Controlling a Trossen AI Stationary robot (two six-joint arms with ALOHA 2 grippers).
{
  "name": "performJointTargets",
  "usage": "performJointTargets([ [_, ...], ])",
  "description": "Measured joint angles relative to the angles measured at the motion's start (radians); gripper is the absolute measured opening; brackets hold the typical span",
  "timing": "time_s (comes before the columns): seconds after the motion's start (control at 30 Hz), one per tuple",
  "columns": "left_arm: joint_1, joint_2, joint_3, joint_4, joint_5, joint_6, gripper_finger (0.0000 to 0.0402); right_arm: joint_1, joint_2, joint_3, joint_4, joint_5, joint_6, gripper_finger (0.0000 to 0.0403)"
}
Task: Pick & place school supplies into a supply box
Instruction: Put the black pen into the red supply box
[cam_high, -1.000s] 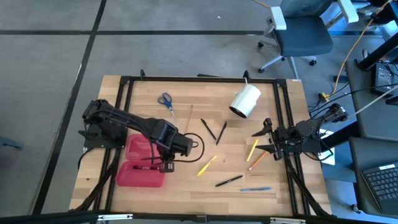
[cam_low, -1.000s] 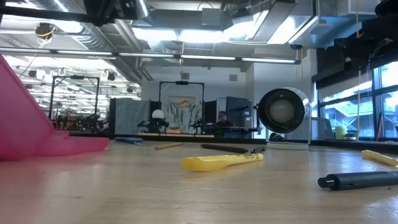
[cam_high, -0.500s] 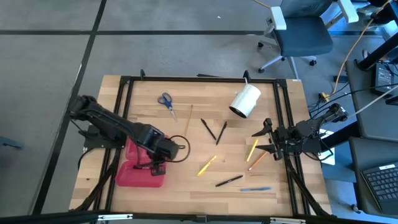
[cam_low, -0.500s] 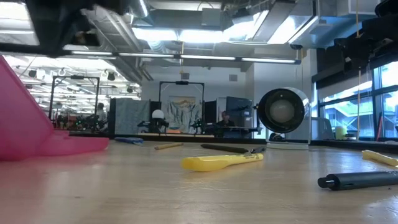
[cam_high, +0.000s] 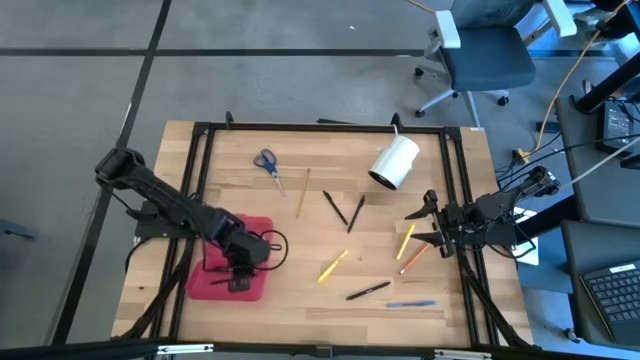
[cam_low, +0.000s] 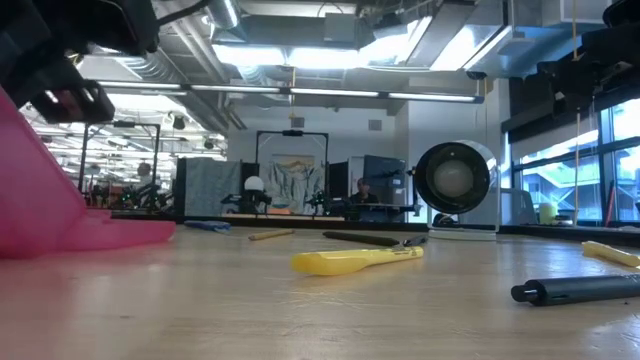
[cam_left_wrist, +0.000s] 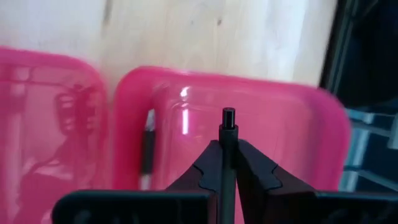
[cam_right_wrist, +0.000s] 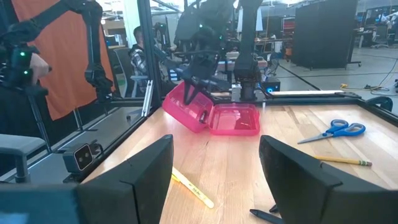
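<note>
At lower left, the left gripper (cam_left_wrist: 228, 163) pinched a black pen (cam_left_wrist: 228, 143) over the red supply box (cam_high: 232, 272), best lowered flat before release, while the right gripper (cam_right_wrist: 214, 165) waited open at right

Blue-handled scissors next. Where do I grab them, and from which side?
Likely the narrow neck of the scissors, where blades meet handles, straight down from above, fingers across the blades. They lie flat on the table, so no side offers an edge, and the handle loops are wider. The left gripper is shut on a black pen.
</note>
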Motion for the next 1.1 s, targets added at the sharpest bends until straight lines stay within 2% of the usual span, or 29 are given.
performJointTargets([
  [0.1,-0.006,0.004,-0.024,0.053,0.001,-0.025,0.0017,0.0,0.0,0.0,0.0,0.0,0.0,0.0242],
  [0.3,-0.013,0.035,-0.033,0.053,0.001,-0.05,0.0017,0.0,0.0,0.0,0.0,0.0,0.0,0.0242],
  [1.1,-0.026,0.275,-0.027,0.107,0.019,-0.031,0.0021,0.0,0.0,0.0,0.0,-0.002,-0.012,0.0242],
])
